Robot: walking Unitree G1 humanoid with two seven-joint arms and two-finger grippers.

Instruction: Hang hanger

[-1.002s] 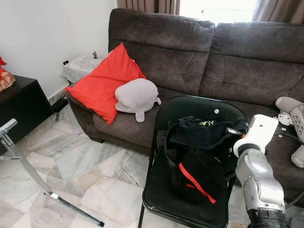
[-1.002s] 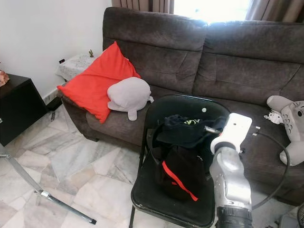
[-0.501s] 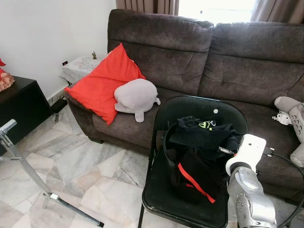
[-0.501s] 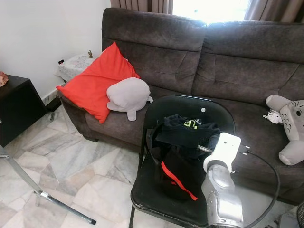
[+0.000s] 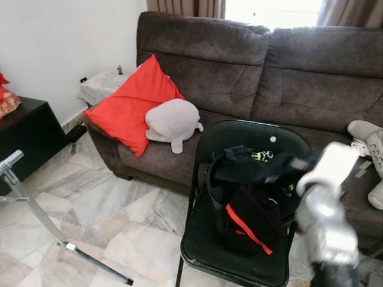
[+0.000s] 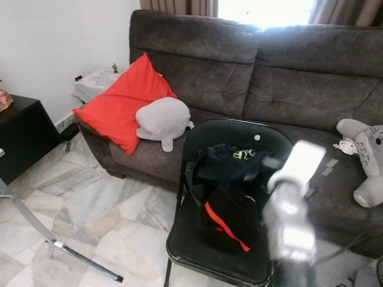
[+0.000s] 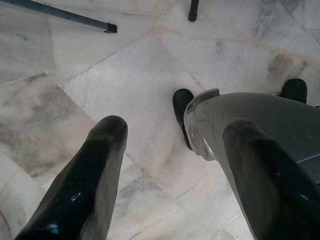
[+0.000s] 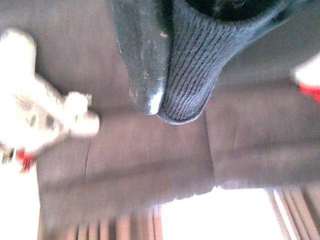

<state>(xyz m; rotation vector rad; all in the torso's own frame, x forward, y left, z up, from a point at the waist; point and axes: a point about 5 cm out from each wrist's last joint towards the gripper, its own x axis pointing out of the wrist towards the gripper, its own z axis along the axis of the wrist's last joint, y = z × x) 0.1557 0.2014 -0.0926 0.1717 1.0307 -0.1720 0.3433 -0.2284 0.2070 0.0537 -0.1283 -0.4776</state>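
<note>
Straight ahead in the left eye view, you've got a black folding chair (image 5: 239, 263) in front of the brown sofa (image 5: 203, 66). A heap of black clothing (image 5: 254, 209) with a red stripe sits on its seat. A dark curved loop (image 5: 209, 185) pokes out on the heap's left edge. That may be the hanger, but you can't tell for sure. Your right arm (image 5: 323, 209) is raised at the right side of the chair, near the heap, and badly blurred. Far left and low is a metal stand (image 5: 36, 215) on the marble floor, well apart from the chair.

Right eye view, same scene: red cushion (image 6: 128, 98) and grey plush (image 6: 163, 119) on the sofa's left end, nothing new about the hanger.

Left wrist view: the left gripper (image 7: 172, 135) hangs wide open and empty over the floor (image 7: 125, 75).

Right wrist view: the right gripper (image 8: 162, 102) points up at the sofa back. One finger is bare black, the other is covered by ribbed knit, and they are closed on that knit, a cuff of the black clothing.

My read: you're at the pick-up step, nothing hung yet. Next you'd need to find the hanger in that heap, part the right gripper, take it near the hook, then turn left to the stand.
</note>
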